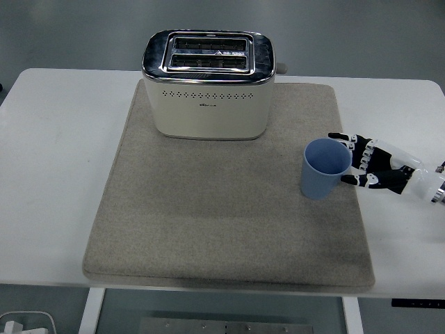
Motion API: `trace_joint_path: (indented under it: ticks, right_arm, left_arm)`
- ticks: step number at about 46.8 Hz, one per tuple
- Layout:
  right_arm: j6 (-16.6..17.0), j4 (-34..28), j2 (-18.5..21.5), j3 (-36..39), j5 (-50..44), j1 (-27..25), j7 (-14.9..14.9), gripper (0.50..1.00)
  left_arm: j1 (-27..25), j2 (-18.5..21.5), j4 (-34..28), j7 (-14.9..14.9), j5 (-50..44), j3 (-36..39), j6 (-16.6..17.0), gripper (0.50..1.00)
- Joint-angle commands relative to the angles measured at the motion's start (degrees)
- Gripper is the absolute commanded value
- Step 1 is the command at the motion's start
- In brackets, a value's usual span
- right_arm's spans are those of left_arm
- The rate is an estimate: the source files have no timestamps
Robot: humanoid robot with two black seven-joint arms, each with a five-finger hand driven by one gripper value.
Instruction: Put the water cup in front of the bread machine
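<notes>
A light blue water cup (322,170) stands upright and empty on the right part of the grey felt mat (222,216). The cream and chrome bread machine (208,85) sits at the mat's far edge, left of and behind the cup. My right hand (354,161) comes in from the right edge and is open right beside the cup. Its fingers (348,141) reach the rim's right side and the thumb (350,180) lies lower on the same side. I cannot tell whether they touch the cup. The left arm is out of view.
The mat covers most of the white table (55,153). Bare mat lies in front of the bread machine, left of the cup. Bare table strips run along both sides, and the near edge is just below the mat.
</notes>
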Motion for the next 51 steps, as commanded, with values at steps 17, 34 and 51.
trace_joint_path:
  ticks: [17,34,51]
  right_arm:
    - [-2.45,0.0,1.9,-0.17,-0.09,0.09,0.0,0.93]
    - [-2.1,1.23,1.9,-0.09,-3.68,0.09,0.0,0.93]
    - [-2.98,1.23,3.74,-0.09,-4.74,0.53,0.0,0.93]
  left_arm:
    - [-0.05,0.0,-0.01,0.0,0.0,0.0,0.0,1.0]
    - [0.03,0.0,-0.01,0.0,0.0,0.0,0.0,1.0]
    - [0.03,0.0,0.08,0.0,0.0,0.0,0.0,1.0]
